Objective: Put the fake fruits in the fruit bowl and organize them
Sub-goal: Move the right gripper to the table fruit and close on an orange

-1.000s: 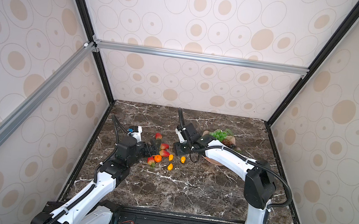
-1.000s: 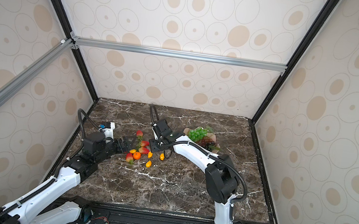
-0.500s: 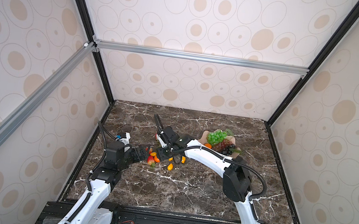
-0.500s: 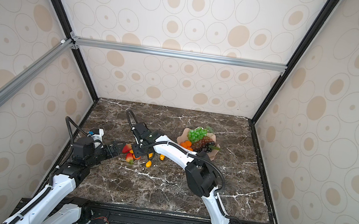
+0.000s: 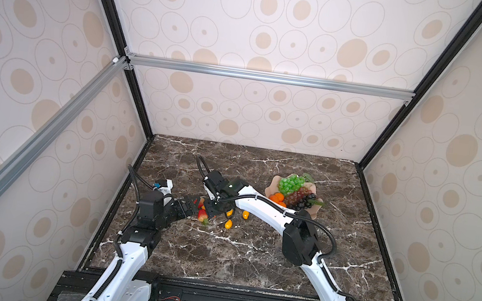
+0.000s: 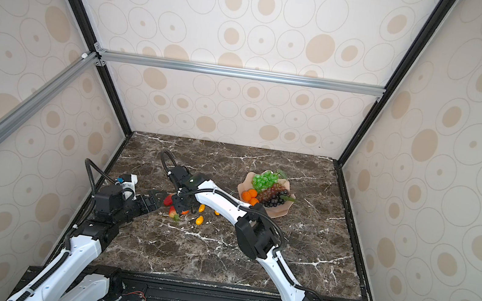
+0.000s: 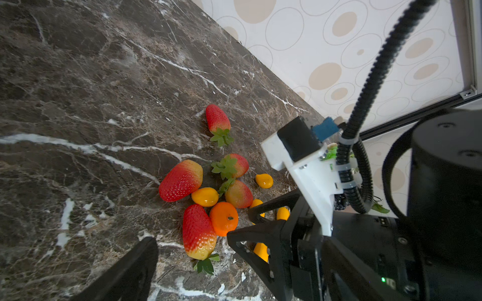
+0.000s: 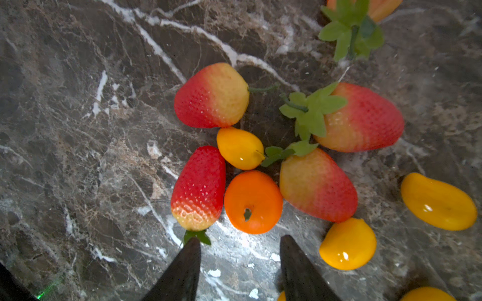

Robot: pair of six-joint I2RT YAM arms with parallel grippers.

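So the right gripper [image 8: 238, 242] is hanging right over the loose pile on the marble table [image 8: 78, 130]. Its two black fingers [image 8: 187, 265] are partway apart with nothing but bare stone between them. The loose tangerine [image 8: 253, 202] sits just past the fingertips, lined up with the gap, and I can't see either finger touching it. It's round, bright orange and glossy, with a little dark stem dimple facing the camera.

Snug against one side of it is a long strawberry [image 8: 198, 187], red fading to pale yellow at the leaf end, and its green leaves nearly meet one fingertip. On the tangerine's other side lies a fatter strawberry [image 8: 318, 185] (more yellow than red on the leaf half). A kumquat [image 8: 240, 148] sits just beside the tangerine's far edge. Another kumquat [image 8: 348, 243] lies near the other finger.

In both top views the left gripper [image 5: 190, 206] comes at the same pile from the left, fingers spread wide, nothing gripped, close to the right one. The fruit bowl [image 5: 273, 184] is well apart, off to the right and further back. It's pale pink with a wavy rim, and holds green grapes [image 5: 291, 184], red-purple grapes [image 5: 299, 196], black grapes [image 5: 306, 202] and some bowl tangerines [image 5: 277, 198].
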